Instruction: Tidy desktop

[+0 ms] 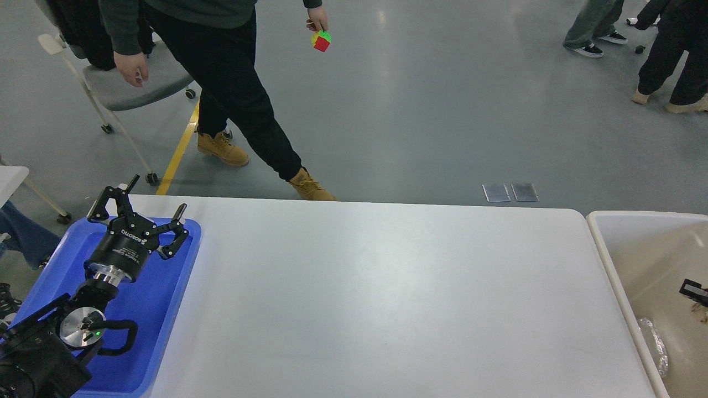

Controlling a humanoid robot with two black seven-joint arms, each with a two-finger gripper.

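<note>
Desktop [376, 298] bare, so park: left gripper [141, 213] wide open, empty over blue tray [166, 309]; right gripper barely in view at bin [625, 243], can't tell state.

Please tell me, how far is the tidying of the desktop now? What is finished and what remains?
Done, apparently: the desktop shows nothing lying on it. The left gripper hangs open and empty over the blue tray. The right gripper is hardly seen, by the beige bin. Left: perhaps the cube that a person holds beyond the table.
</note>
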